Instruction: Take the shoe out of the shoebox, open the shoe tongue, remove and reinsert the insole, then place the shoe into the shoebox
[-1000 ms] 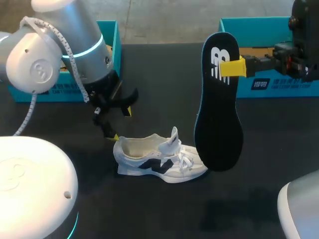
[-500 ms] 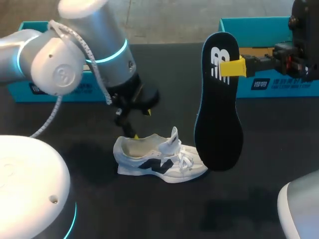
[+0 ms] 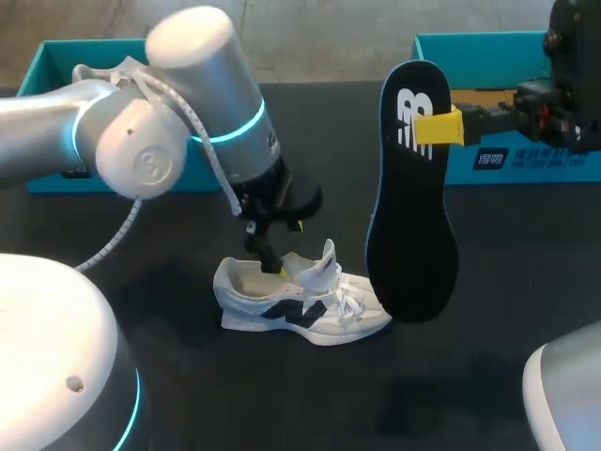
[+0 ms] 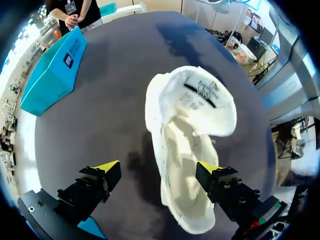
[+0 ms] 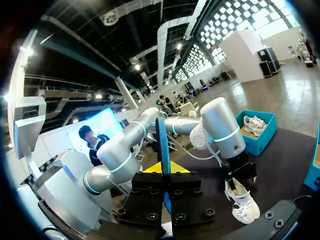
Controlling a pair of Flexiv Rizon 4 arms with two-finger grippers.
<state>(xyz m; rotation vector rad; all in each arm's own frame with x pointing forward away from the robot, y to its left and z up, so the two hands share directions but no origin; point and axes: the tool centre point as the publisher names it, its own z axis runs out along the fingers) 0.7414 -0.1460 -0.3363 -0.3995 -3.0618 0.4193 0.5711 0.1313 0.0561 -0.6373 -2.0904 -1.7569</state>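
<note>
A white sneaker (image 3: 300, 303) with a dark side mark lies on the black table, its tongue lifted. My left gripper (image 3: 288, 247) hangs open just over its heel opening. In the left wrist view the sneaker (image 4: 187, 135) stretches ahead of the open left gripper (image 4: 159, 167), with its heel end between the spread fingers and one yellow tip by its side. My right gripper (image 3: 437, 127) is shut on the black insole (image 3: 408, 225), which hangs upright above the table to the right of the sneaker. The right wrist view shows the insole (image 5: 162, 145) edge-on in the right gripper (image 5: 163, 167).
A teal shoebox (image 3: 526, 160) stands at the back right behind the right gripper. Another teal box (image 3: 47, 56) is at the back left, partly behind my left arm. In the right wrist view a teal box (image 5: 255, 125) holds another white shoe.
My left arm has swung to the right and down, bringing its open gripper from beside the heel to over the shoe's opening. The right arm and insole have not moved.
</note>
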